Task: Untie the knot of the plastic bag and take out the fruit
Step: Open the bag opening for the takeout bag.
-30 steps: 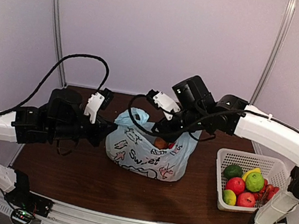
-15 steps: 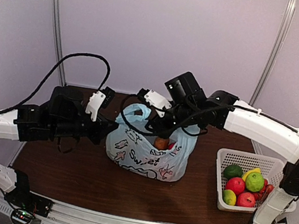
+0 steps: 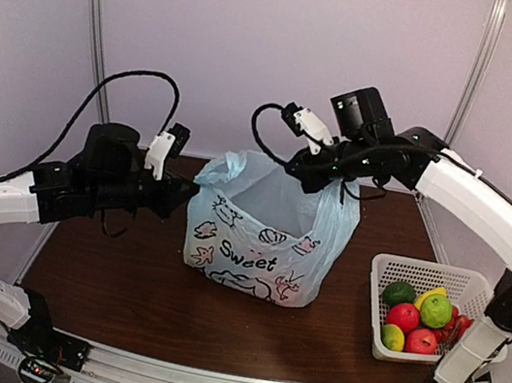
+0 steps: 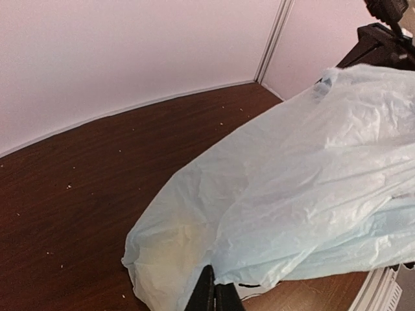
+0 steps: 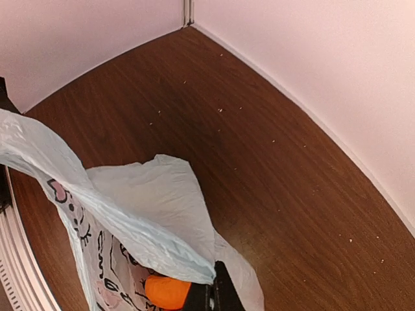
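Observation:
The light blue plastic bag [image 3: 262,242], printed with "Sweet" and cartoon figures, stands tall at the table's middle, stretched between both grippers. My left gripper [image 3: 188,198] is shut on its left edge; in the left wrist view the fingers [image 4: 206,295] pinch the bag [image 4: 292,194] film. My right gripper [image 3: 322,179] is shut on the upper right rim, raised above the table. In the right wrist view its fingertips [image 5: 224,295] clamp the bag [image 5: 149,207] edge, and an orange fruit [image 5: 167,290] shows inside. The knot is undone and the bag's mouth is open.
A white mesh basket [image 3: 425,268] at the right holds red and green fruit [image 3: 417,317]. A black cable [image 3: 137,78] loops above the left arm. Pale walls close off the table's back and sides.
The right gripper has shut on the bag's rim and risen to the right. The bag, slumped before, is now pulled up tall, and the left gripper has risen slightly with it.

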### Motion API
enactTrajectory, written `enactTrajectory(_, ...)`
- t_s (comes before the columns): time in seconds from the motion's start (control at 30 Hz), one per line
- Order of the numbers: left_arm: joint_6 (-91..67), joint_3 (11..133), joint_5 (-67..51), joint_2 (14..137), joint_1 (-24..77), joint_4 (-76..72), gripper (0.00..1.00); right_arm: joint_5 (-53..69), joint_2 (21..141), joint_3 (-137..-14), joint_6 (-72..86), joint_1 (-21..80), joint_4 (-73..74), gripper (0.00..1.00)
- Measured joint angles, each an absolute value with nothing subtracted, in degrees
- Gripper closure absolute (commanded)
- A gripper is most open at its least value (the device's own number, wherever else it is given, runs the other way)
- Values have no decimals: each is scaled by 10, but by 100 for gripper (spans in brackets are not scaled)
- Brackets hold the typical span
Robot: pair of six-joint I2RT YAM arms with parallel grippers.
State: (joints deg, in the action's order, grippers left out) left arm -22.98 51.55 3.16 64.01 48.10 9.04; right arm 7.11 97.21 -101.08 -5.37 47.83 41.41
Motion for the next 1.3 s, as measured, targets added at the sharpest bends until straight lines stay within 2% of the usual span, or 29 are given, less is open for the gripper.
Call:
enactTrajectory(0.17,-198,606,-6,691,451,89,100,47,946,-1095,-35,462,451,100)
enactTrajectory(0.33,-178,657,-23,741,434,71,100,30,910,-1098,-12,462,462,100)
enactTrajectory(0.37,-176,657,-25,746,429,67,97,27,903,-1087,-4,461,459,100)
enactTrajectory(0.57,-186,641,-31,755,411,57,33,31,853,-953,67,459,409,100)
enactTrajectory(0.73,-236,590,-45,730,411,51,17,50,840,-869,121,459,350,100)
enactTrajectory(0.97,-348,507,-42,673,463,41,3,53,839,-841,167,459,290,100)
enactTrajectory(1.3,-474,521,9,747,533,9,3,52,830,-824,188,459,263,100)
